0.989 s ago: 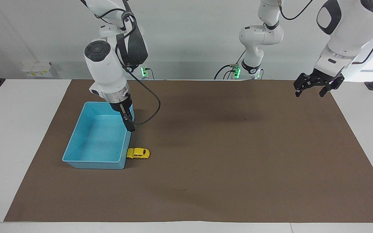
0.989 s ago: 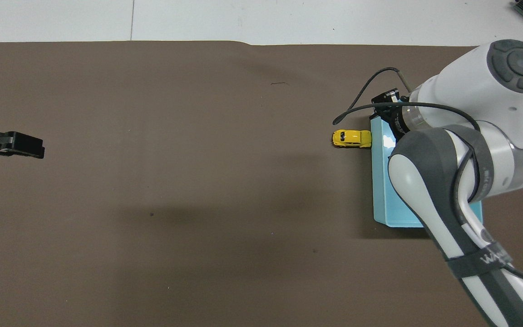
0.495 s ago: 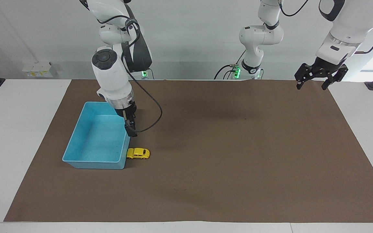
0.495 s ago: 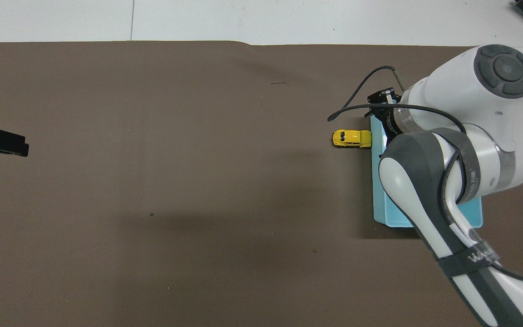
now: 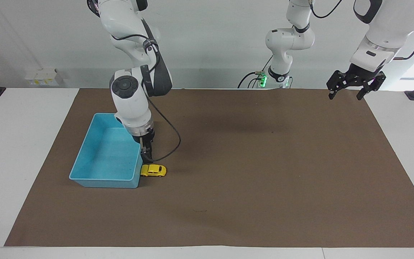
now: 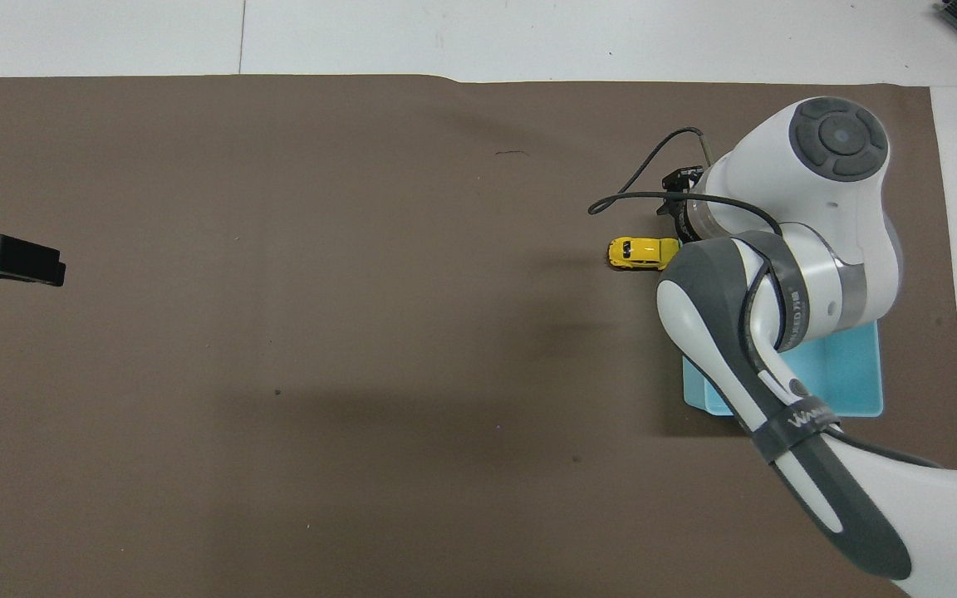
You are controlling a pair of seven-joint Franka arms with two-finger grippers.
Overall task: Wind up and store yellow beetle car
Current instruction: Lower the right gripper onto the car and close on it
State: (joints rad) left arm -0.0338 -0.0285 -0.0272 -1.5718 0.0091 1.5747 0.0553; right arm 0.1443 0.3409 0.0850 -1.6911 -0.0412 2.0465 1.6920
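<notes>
Item: small bright yellow beetle-shaped toy car (image 5: 153,170), on the brown-matted table (image 5: 264,162), touching the pale blue plastic bin (image 5: 106,154). Right gripper (image 5: 146,155) just above it; jaw width we cannot tell. We should descend clear of the bin wall. Left gripper (image 5: 349,86) waits, jaws wide.
</notes>
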